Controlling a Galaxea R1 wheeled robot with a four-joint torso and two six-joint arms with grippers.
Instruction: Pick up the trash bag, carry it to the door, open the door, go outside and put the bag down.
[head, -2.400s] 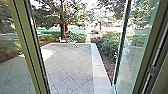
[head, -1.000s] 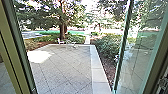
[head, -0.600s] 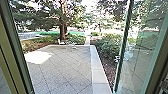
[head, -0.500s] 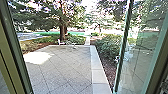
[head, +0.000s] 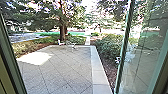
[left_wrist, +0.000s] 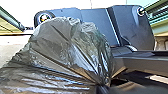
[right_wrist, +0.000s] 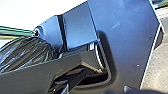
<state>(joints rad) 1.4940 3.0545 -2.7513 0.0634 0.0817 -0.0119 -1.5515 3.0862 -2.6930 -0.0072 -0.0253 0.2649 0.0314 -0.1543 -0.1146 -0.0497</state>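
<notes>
A paved patio (head: 67, 67) spreads out ahead in the head view, its slabs laid on the diagonal, with a paler paving strip (head: 98, 70) along its right edge. Beyond its far end stands a broad tree (head: 62, 20), branches reaching over low greenery. A glass door panel (head: 142, 57) stands to the right, edged by a narrow dark green upright, and a greenish door frame (head: 11, 57) slants down at the left; the doorway between them is open onto the patio. Leafy shrubs (head: 110, 45) fill a mulched bed (head: 108, 67) between the pale strip and the glass. A patch of sunlight (head: 36, 58) lies on the near left slabs (bright enough to wash them nearly white).

The trash bag (left_wrist: 60, 50), black and shiny, bulges in front of the robot's body in the left wrist view. Its folds draw together tightly at the left gripper (left_wrist: 102, 87), which is clenched on the gathered plastic. As for the right gripper, I cannot tell whether it is clenched or released.

Smallest are some white objects (head: 73, 46) at the patio's far end (furniture or not, too small to tell) and a little white shape (head: 117, 59) beside the glass panel's edge.
</notes>
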